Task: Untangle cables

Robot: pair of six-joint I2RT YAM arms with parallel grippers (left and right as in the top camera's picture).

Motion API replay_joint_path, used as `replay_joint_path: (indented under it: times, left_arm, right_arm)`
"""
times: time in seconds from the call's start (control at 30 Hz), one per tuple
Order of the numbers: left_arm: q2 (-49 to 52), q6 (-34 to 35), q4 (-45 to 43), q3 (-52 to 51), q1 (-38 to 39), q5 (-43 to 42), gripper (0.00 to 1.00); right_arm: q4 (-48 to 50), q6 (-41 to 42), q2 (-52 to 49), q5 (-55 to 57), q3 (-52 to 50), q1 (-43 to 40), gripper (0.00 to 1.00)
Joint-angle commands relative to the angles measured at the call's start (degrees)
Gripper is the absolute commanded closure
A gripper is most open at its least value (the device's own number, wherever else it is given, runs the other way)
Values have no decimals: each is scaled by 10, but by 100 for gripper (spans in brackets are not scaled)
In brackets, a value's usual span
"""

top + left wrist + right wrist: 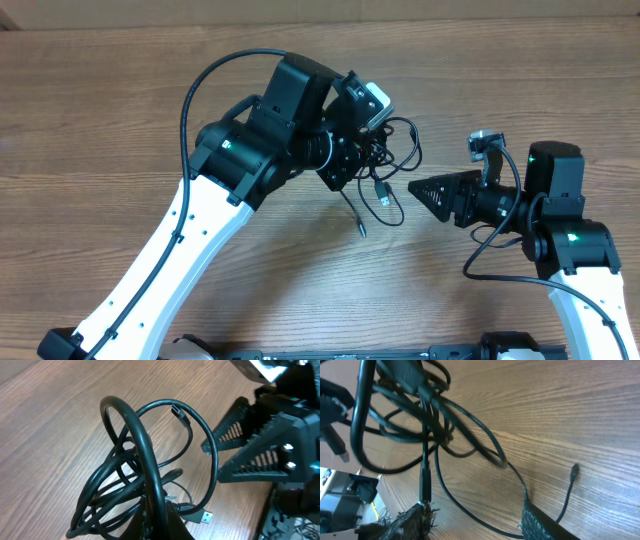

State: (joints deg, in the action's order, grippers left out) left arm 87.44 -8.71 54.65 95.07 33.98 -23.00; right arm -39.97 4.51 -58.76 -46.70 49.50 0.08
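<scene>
The left gripper [352, 155] has its jaws clamped on the cables [150, 465], raised off the tabletop [100, 100] so the wide-jawed right gripper [416, 190] can catch a strand.

The left arm [180, 240] rises from the bench's near left corner, its white link slanting towards the middle and its black wrist bent over near the far edge. The left gripper [345, 162] points down, its jaws closed on the cables [125, 485]. The right arm [590, 300] comes up from the near right corner, wrist turned level towards the left edge. The right gripper [422, 190] is held well above the bench with its fingers [410, 521] spread wide apart.
</scene>
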Motion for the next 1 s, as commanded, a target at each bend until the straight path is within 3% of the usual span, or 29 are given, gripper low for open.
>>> replay_joint_path:
  times: [0.0, 0.17, 0.3, 0.4, 0.67, 0.83, 0.97]
  left_arm:
    - [-5, -23, 2, 10, -2, -71, 96]
    - [-5, -110, 26, 10, -2, -172, 96]
    - [-5, -138, 43, 10, -2, -189, 96]
    - [-5, -138, 47, 10, -2, -188, 96]
    - [-5, -139, 47, 10, -2, -151, 96]
    - [-5, -138, 47, 10, -2, -124, 96]
    - [-5, -138, 52, 10, -2, -102, 96]
  right_arm:
    - [11, -5, 2, 9, 1, -1, 43]
    - [12, 38, 2, 158, 1, -1, 43]
    - [0, 137, 2, 317, 1, -2, 47]
    - [-14, 168, 2, 358, 1, -2, 47]
    - [-37, 159, 2, 307, 1, -1, 51]
    - [-16, 111, 2, 183, 1, -1, 53]
    - [5, 75, 2, 77, 1, -1, 45]
